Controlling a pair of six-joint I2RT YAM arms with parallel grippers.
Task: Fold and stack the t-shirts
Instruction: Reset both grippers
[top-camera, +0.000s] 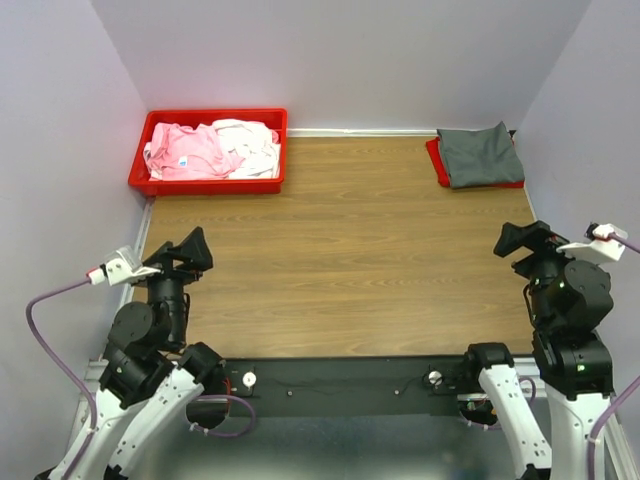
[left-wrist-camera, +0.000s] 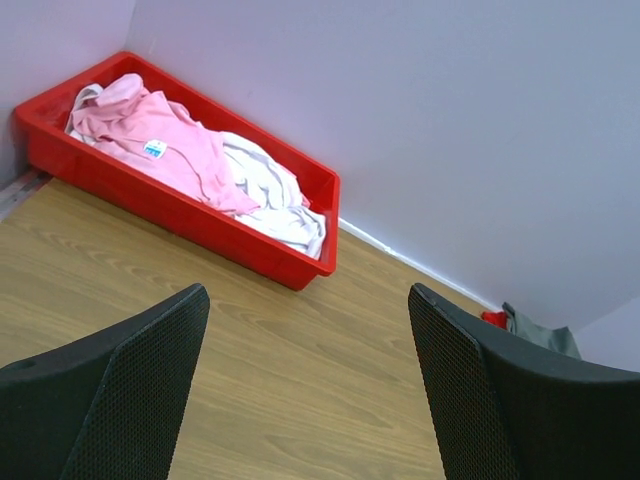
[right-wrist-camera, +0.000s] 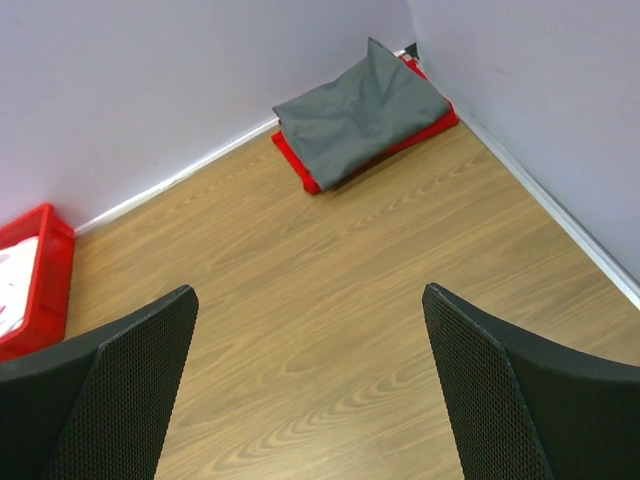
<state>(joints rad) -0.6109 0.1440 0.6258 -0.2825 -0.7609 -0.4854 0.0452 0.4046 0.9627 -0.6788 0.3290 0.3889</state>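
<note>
Left end effector (left-wrist-camera: 307, 298), right end effector (right-wrist-camera: 310, 293), both spread wide, empty, dark grey t-shirt (right-wrist-camera: 360, 115) lengthwise along back wall (right-wrist-camera: 150, 90)

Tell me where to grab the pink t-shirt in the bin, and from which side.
Pinch a raised fold near the middle of the pink t-shirt, from straight above: it lies crumpled on top, and the red bin walls would block a sideways approach.

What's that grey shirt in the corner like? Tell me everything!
The dark grey t-shirt is soft plain cloth, folded into a flat, slightly rumpled bundle. It lies on top of a bright red shirt, whose edges peek out underneath, in the far right corner of the wooden table. Nothing is holding it.
</note>
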